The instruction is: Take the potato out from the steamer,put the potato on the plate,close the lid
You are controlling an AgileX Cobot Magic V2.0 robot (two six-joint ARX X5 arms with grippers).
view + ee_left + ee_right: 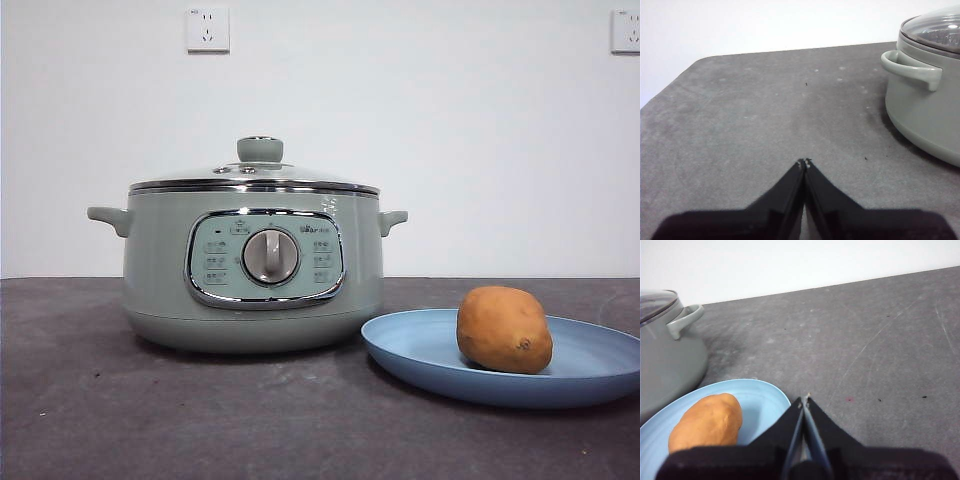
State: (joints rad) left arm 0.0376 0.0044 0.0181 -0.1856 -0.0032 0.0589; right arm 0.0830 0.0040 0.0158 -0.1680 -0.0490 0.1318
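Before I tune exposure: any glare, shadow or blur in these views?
Front view: even light, soft shadow under the steamer, highlights on its chrome rim. Left wrist view: glare spots on the lid, left gripper dark and soft. Right wrist view: potato slightly blurred, right gripper underexposed.

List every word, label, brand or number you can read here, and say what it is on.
Steamer control panel: a small brand mark at upper right, too blurred to read.
Panel button labels around the dial: too small to read.
Wall sockets: no readable text.
Potato, plate, lid: none.
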